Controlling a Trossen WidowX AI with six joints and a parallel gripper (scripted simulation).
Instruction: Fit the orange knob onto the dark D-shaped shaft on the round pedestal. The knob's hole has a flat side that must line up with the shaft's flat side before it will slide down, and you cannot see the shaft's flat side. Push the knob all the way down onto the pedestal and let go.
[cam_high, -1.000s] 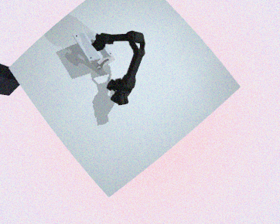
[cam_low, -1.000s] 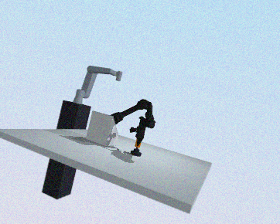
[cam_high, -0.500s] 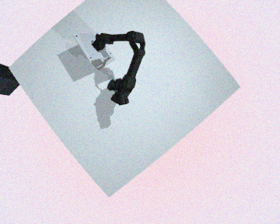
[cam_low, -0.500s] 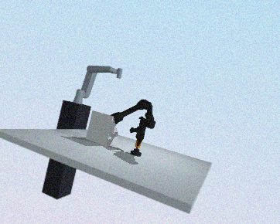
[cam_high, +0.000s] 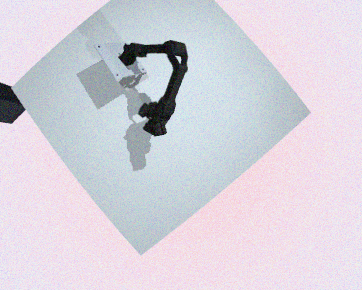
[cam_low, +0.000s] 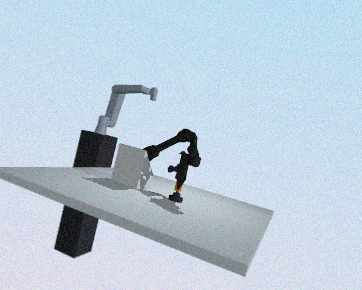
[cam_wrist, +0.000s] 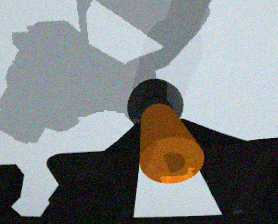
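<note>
Grey table (cam_low: 220, 230), pale box (cam_low: 131, 166), dark post (cam_low: 76, 232).

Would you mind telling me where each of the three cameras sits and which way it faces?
Top: high overhead, looking straight down on the table; the whole dark arm shows.
Exterior: off to the side, at a distance, tilted; the arm, the gripper and the orange knob above the pedestal show.
Wrist: on the gripper, looking down the knob to the pedestal; dark fingers flank it.
Exterior and wrist share knob and pedestal.
</note>
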